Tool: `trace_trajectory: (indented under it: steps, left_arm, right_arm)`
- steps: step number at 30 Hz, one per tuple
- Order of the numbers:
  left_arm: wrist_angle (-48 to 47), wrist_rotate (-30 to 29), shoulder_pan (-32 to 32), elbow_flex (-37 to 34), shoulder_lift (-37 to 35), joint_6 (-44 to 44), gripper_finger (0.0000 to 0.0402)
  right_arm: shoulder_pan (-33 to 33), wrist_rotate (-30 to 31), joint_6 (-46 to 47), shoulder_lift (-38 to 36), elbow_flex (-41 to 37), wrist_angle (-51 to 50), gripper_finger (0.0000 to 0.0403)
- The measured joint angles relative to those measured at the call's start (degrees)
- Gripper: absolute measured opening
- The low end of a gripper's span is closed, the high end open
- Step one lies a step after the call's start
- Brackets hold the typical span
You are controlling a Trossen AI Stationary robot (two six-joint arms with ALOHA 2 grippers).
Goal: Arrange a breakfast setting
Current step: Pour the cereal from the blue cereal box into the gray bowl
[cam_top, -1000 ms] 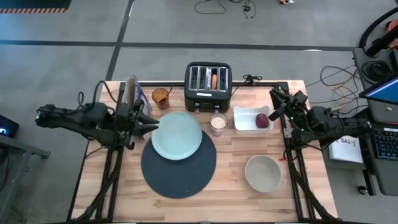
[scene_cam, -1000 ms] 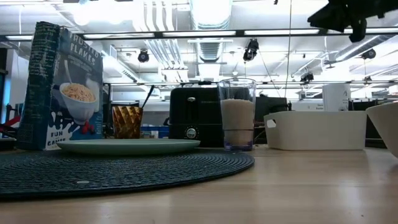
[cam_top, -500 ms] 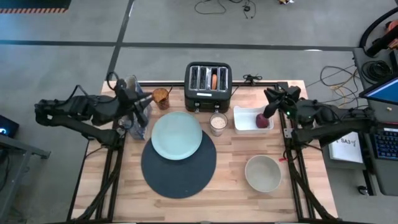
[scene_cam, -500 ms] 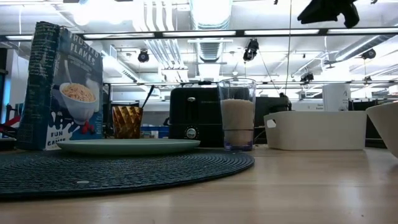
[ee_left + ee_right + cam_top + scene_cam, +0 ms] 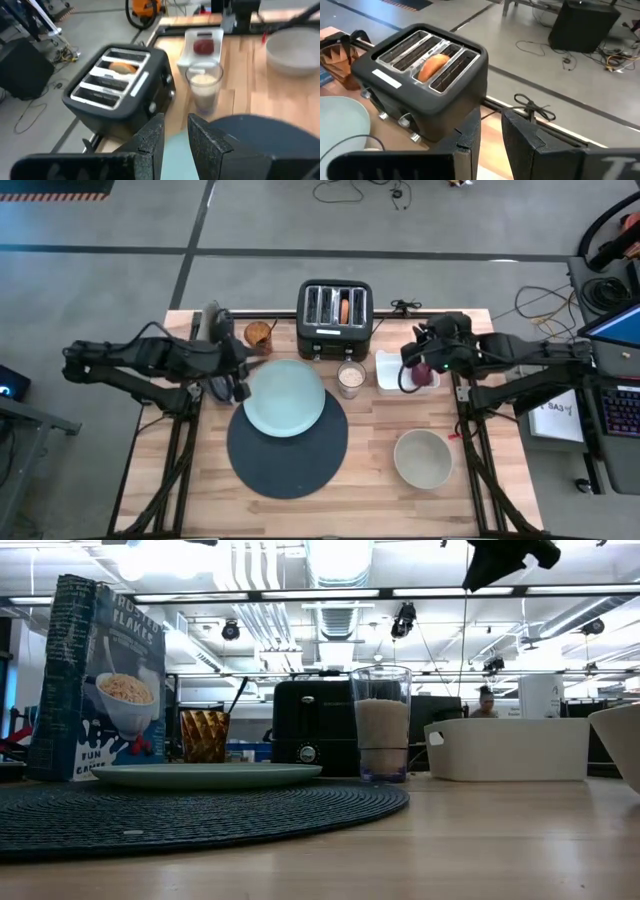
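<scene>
High view: right tool [image 5: 411, 370] partly hides fruit [image 5: 425, 372].

One camera looks straight down on the worktop [image 5: 470, 490]; one sits level at its surface; both wrist cameras face the toaster [image 5: 422, 82] close up.

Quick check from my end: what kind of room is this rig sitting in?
Most likely a lab or workshop, not a kitchen. The wooden table stands on a bare concrete floor with loose cables; the low view shows exposed ceiling ducts and strip lights.
</scene>
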Motion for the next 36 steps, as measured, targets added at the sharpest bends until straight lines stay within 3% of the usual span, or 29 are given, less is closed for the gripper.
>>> trace_trajectory:
  steps: [5, 13, 16, 23, 36]
  left_arm:
    - [1.71, 2.1, 0.04, -3.47, -0.94, -0.01, 0.0068]
    - [9.1, 16.55, 0.04, -8.54, -5.11, 2.85, 0.0068]
    - [9.39, 15.79, 0.04, -9.07, -6.16, 2.7, 0.0068]
    - [9.44, 6.67, 0.04, -9.27, -6.6, 0.84, 0.0068]
    - [9.77, 5.12, 0.04, -9.32, -5.81, 0.82, 0.0068]
  right_arm:
    - [-0.02, -1.66, 0.17, 4.33, 2.3, -1.22, 0.0068]
    - [-0.02, -5.06, -2.04, 8.64, 6.46, -1.94, 0.0068]
    - [0.0, -5.8, -2.43, 9.78, 8.38, -3.27, 0.0068]
    - [-0.02, -9.11, -2.43, 11.84, 11.01, -6.02, 0.0068]
    - [0.0, -31.62, -2.36, 14.99, 11.11, -9.67, 0.0068]
